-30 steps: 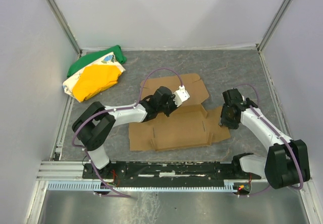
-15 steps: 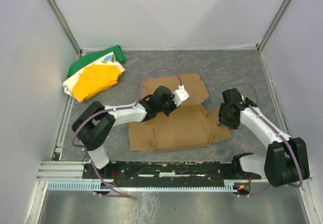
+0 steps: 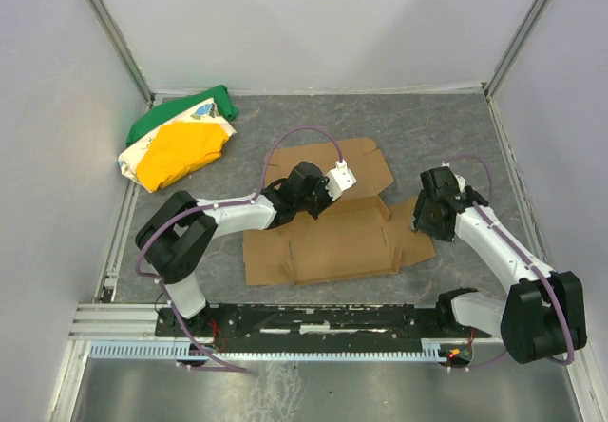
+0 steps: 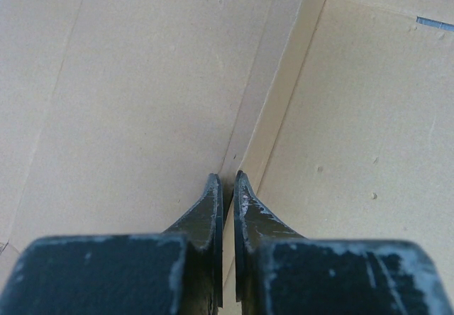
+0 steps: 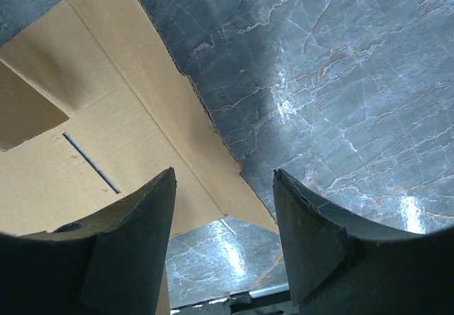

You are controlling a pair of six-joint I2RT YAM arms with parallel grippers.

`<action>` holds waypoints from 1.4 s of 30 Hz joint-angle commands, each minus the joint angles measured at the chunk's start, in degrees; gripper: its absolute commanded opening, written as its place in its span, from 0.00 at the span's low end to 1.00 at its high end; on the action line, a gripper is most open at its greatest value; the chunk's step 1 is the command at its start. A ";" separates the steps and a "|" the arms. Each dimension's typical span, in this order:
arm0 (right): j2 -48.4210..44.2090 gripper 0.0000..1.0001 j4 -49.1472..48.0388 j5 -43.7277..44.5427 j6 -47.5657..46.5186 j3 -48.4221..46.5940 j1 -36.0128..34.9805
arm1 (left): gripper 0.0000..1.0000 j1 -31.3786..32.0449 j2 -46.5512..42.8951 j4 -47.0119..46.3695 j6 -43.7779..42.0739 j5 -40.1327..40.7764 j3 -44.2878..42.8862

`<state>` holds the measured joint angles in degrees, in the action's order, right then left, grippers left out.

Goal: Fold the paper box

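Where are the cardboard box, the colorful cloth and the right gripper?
cardboard box [image 3: 328,241], top view, on its flat middle panel.
colorful cloth [image 3: 180,151], top view, on its yellow part.
right gripper [image 5: 223,175], right wrist view, midway between its open fingertips.

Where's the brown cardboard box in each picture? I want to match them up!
Top camera: the paper box lies in the middle of the table, between the two arms.
Left wrist: it fills the whole picture, under the shut left gripper.
Right wrist: it takes the left side, its edge running past the open right gripper over the grey table.
Shared landmark: narrow slots cut in the cardboard show in all three.
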<state>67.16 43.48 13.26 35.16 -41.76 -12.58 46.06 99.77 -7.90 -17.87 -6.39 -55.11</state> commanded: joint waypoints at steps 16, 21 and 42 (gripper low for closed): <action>2.37 0.23 -6.74 -11.53 -4.44 1.06 0.19 | 0.03 -0.63 3.73 8.08 2.47 -1.04 1.99; 0.46 0.12 -5.59 -12.53 -4.63 0.45 0.19 | 0.03 -0.65 3.95 8.11 2.55 -1.05 1.88; -3.70 0.12 -2.86 -25.22 -3.77 -4.74 -2.86 | 0.03 -0.63 4.89 8.52 2.92 -0.81 1.34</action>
<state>63.88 42.81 -6.11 29.67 -43.86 -12.80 45.71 100.49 -8.29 -17.87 -6.52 -55.44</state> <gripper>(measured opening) 0.122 0.062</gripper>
